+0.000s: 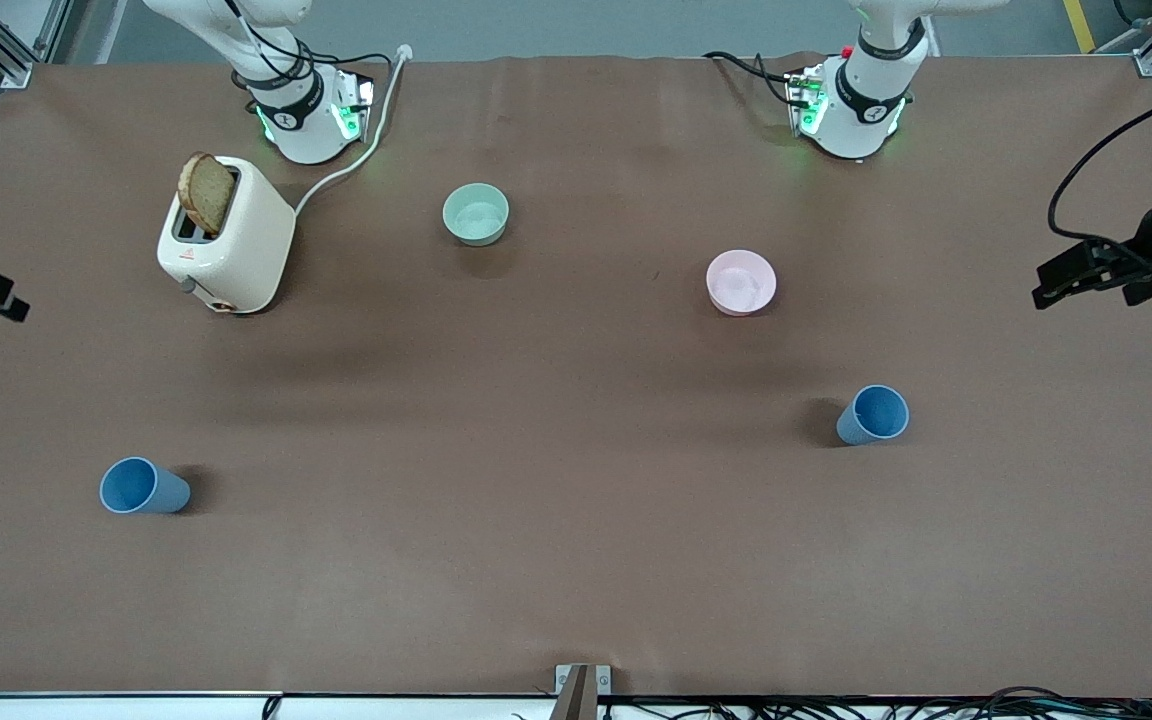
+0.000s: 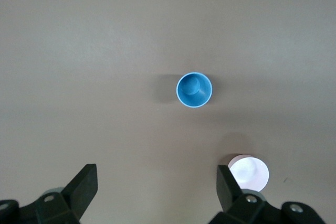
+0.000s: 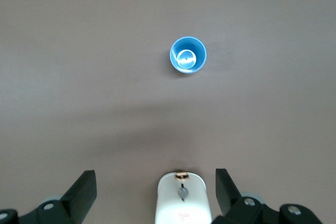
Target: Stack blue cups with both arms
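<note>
We see two blue cups standing upright, mouths up, long axes vertical, well apart, so each arm gets one. One cup (image 1: 873, 415) sits toward the left arm's end, nearer the front camera than the pink bowl (image 1: 741, 282). The other cup (image 1: 144, 487) sits toward the right arm's end, nearer the camera than the toaster (image 1: 226, 235). We hold the left gripper (image 2: 156, 192) high over the first, the right gripper (image 3: 155, 195) over the second, fingers apart, nothing gripped.
</note>
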Robot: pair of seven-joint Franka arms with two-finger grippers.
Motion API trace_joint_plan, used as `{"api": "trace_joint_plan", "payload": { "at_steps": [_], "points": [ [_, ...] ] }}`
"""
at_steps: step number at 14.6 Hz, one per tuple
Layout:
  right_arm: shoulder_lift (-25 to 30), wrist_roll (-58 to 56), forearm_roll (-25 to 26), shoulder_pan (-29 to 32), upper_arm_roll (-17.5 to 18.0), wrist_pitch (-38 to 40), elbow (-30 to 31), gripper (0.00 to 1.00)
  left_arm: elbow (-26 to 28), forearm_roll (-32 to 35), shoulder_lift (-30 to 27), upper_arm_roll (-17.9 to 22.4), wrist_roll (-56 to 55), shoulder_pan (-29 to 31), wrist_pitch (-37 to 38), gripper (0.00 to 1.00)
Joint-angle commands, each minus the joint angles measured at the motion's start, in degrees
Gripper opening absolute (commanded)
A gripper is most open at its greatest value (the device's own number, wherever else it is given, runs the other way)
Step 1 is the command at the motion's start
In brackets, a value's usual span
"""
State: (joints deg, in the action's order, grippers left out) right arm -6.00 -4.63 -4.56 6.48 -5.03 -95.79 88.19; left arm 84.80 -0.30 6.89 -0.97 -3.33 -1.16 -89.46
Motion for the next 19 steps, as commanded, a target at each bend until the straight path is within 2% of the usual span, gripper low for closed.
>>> {"api": "trace_joint_plan", "payload": {
  "at_steps": [1, 4, 9, 11, 13, 15, 19],
  "points": [
    [-4.6, -2.7, -3.2, 0.9, -1.7, -3.9, 0.1, 1.0, -0.8, 0.3, 5.9, -0.3, 1.0, 0.4, 0.5, 1.0],
    [-10.4, -7.8, -6.8, 3.6, -2.1, -9.0, 0.1, 1.0, 0.4, 0.3, 11.0, -0.4, 1.1, -0.1, -3.8, 1.0],
    [-19.7, -12.6, -10.6, 5.2, -2.1, -20.7, -0.1, 1.0, 12.0, 1.0, 12.4, -0.7, 1.2, -0.5, -21.2, 1.0],
    [-24.4, -17.2, -13.1, 6.3, -2.1, -26.2, -0.2, 1.0, 15.0, 1.0, 12.4, -0.9, 1.1, -0.6, -23.7, 1.0],
    [-27.5, -21.6, -16.1, 6.5, -2.1, -28.3, -0.2, 0.99, 17.8, 1.0, 12.6, -1.3, 1.1, -0.7, -26.5, 1.0],
    [-29.7, -21.7, -16.7, 6.6, -2.1, -28.8, -0.6, 0.98, 18.4, 1.1, 14.2, -1.4, 1.2, -0.7, -27.6, 1.0],
    [-32.7, -21.8, -16.9, 6.8, -2.1, -35.2, -0.6, 0.92, 18.5, 1.1, 16.8, -1.4, 1.1, -0.7, -30.0, 1.0]
  ]
}}
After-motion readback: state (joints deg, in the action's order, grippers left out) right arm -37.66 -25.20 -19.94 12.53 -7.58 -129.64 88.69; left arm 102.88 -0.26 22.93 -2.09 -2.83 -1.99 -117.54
